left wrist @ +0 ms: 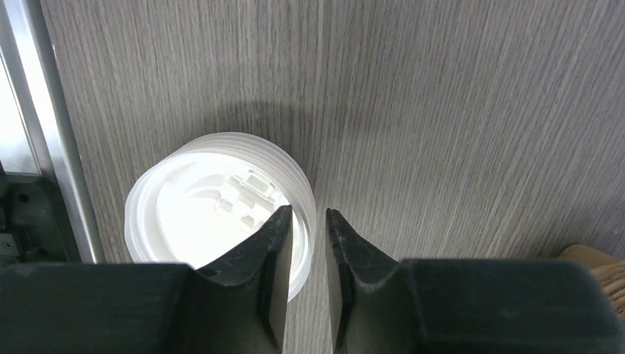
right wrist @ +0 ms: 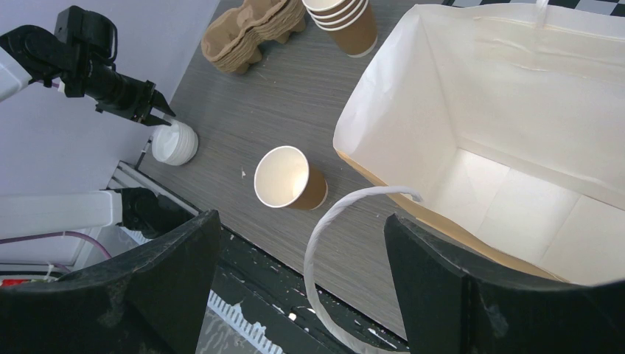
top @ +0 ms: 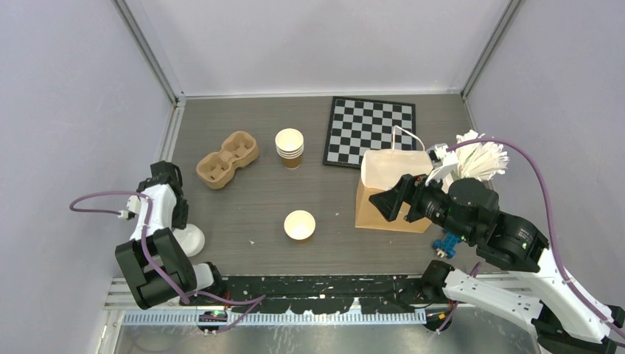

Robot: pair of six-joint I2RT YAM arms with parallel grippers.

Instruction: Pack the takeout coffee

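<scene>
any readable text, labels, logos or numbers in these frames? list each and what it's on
No readable text in any view.
White lids: raised moulded shapes on top, no letters legible.
Lone cup, cup stack, paper bag, cup carrier: plain, no print visible.
Chessboard: squares only, no markings visible along the edges.

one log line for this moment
left jaws astride rim of lids | right jaws open at bag mouth | cup lidless on table
</scene>
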